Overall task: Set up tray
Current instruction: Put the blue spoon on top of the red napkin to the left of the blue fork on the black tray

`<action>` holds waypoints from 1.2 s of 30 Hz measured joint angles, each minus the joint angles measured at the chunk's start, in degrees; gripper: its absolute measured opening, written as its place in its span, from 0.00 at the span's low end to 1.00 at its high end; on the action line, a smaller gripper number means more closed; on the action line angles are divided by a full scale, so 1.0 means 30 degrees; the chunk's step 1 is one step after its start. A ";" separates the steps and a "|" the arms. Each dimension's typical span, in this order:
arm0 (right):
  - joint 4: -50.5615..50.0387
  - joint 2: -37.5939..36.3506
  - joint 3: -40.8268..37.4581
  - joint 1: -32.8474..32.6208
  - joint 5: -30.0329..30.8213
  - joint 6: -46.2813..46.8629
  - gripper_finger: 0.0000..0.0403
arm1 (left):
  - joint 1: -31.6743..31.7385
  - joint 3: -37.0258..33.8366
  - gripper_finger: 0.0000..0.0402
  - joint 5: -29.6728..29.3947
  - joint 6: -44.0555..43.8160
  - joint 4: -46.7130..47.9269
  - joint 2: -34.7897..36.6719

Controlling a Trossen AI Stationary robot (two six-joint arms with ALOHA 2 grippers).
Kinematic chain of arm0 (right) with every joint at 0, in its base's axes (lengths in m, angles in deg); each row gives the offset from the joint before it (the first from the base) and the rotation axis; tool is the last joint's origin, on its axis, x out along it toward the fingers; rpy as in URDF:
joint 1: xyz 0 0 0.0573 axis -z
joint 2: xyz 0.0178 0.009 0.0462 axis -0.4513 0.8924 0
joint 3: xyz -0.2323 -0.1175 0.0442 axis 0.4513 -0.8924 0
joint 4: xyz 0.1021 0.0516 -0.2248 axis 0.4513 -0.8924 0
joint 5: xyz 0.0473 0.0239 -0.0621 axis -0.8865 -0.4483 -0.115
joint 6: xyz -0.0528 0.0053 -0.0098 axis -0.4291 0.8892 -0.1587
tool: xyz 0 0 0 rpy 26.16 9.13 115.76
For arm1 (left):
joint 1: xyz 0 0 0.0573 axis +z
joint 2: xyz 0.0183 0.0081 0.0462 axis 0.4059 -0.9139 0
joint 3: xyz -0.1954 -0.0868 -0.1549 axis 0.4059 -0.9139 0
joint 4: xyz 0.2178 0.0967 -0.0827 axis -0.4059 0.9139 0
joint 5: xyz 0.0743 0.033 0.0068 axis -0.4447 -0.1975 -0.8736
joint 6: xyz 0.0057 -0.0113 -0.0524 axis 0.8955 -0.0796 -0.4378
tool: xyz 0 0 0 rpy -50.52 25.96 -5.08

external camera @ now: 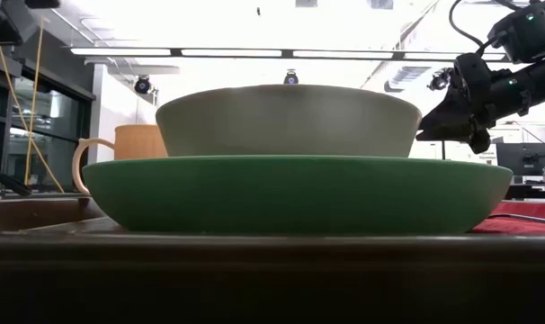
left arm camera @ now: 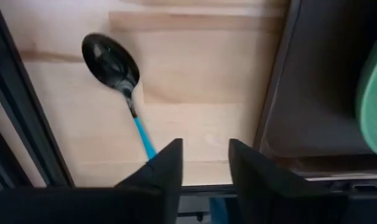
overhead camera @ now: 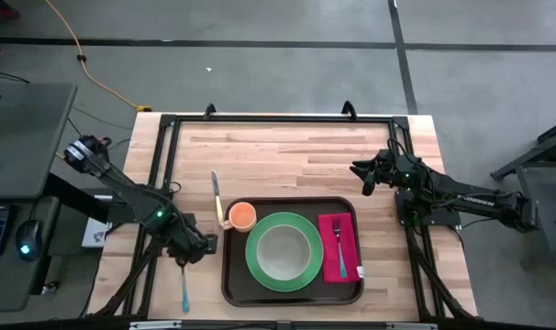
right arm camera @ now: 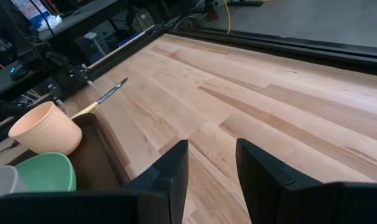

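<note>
Dark brown tray point(overhead camera: 232, 284): it lies at the near middle of the wooden table point(overhead camera: 287, 156), already carrying the green plate point(overhead camera: 256, 266) with a pale bowl point(overhead camera: 282, 253) in it, an orange cup point(overhead camera: 242, 216) at its far left corner, and a pink napkin point(overhead camera: 328, 240) with a fork point(overhead camera: 339, 247) on its right side.
Step in hand: judging by what is left off the tray, the blue-handled spoon point(left arm camera: 123, 81) comes next.
Left gripper point(left arm camera: 204, 163): you have it hovering above the spoon, just left of the tray, fingers apart and empty.
How to do it well: lower squarely over the thin handle and close there, not on the bowl end.
In the way: the tray rim sits close beside your fingers, so keep clear of it.
Knife point(overhead camera: 216, 194): it also lies off the tray, beyond the cup.
Right gripper point(right arm camera: 211, 163): it waits over bare wood beyond the tray's right corner, fingers apart.
</note>
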 joint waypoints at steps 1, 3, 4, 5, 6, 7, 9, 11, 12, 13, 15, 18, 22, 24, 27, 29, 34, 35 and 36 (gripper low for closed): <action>-0.0003 0.0000 0.0000 -0.0001 0.0004 0.0000 0.28 | -0.0235 0.0000 0.43 -0.0011 -0.0103 -0.0160 -0.0102; 0.0000 0.0000 0.0000 -0.0001 0.0000 0.0000 0.28 | -0.0601 0.0000 0.47 -0.0103 -0.0440 -0.0671 -0.0288; -0.0002 0.0000 0.0000 -0.0001 0.0005 0.0000 0.28 | -0.0753 0.0000 0.49 -0.0224 -0.0647 -0.0889 -0.0382; -0.0005 0.0000 0.0000 -0.0001 0.0002 0.0000 0.28 | -0.0952 0.0000 0.51 -0.0446 -0.0834 -0.1104 -0.0456; 0.0000 0.0000 0.0000 0.0003 0.0000 0.0000 0.28 | -0.1128 0.0000 0.52 -0.0557 -0.1055 -0.1253 -0.0545; -0.0002 0.0000 0.0000 -0.0001 0.0000 0.0000 0.28 | -0.1338 0.0000 0.54 -0.0623 -0.1273 -0.1301 -0.0656; -0.0006 0.0000 0.0000 0.0000 -0.0001 0.0013 0.28 | -0.1804 0.0000 0.56 -0.0623 -0.1990 -0.1295 -0.0967; -0.0007 0.0000 0.0000 -0.0001 -0.0007 0.0226 0.28 | -0.2304 -0.0007 0.57 -0.0620 -0.2946 -0.1295 -0.1298; -0.0007 0.0000 0.0000 0.0000 -0.0015 0.0270 0.28 | -0.2580 -0.0007 0.58 -0.0608 -0.3420 -0.1341 -0.1455; -0.0005 0.0000 0.0000 0.0004 -0.0060 0.0279 0.28 | -0.2824 -0.0007 0.59 -0.0568 -0.3823 -0.1453 -0.1611; -0.0007 0.0000 0.0000 -0.0001 -0.0112 0.0270 0.28 | -0.3223 -0.0007 0.59 -0.0577 -0.4429 -0.1803 -0.1978; 0.0000 0.0000 0.0000 -0.0001 -0.0109 0.0257 0.28 | -0.3273 -0.0007 0.59 -0.0531 -0.4585 -0.2382 -0.2363; 0.0000 0.0000 0.0000 -0.0001 -0.0184 0.0241 0.28 | -0.3229 -0.0007 0.58 -0.0566 -0.4648 -0.2313 -0.2886; -0.0007 0.0000 0.0000 -0.0001 -0.0312 0.0262 0.28 | -0.3241 -0.0007 0.58 -0.0427 -0.4678 -0.2298 -0.3191; 0.0000 0.0000 0.0000 -0.0001 -0.0423 0.0270 0.28 | -0.3240 -0.0014 0.59 0.0597 -0.4744 -0.1865 -0.3581; -0.0003 0.0000 0.0000 0.0006 -0.0415 0.0270 0.28 | -0.3245 -0.0010 0.59 0.1174 -0.4860 -0.1513 -0.3898; 0.0000 0.0007 0.0000 -0.0001 -0.0491 0.0270 0.28 | -0.3248 -0.0039 0.59 0.1347 -0.4983 -0.1188 -0.4486; -0.0006 0.0007 0.0000 0.0000 -0.0495 0.0271 0.28 | -0.3248 -0.0188 0.59 0.1361 -0.4994 -0.1379 -0.4552; 0.0000 0.0007 0.0000 -0.0001 -0.0495 0.0275 0.28 | -0.3248 -0.0431 0.59 0.1451 -0.4990 -0.1658 -0.4558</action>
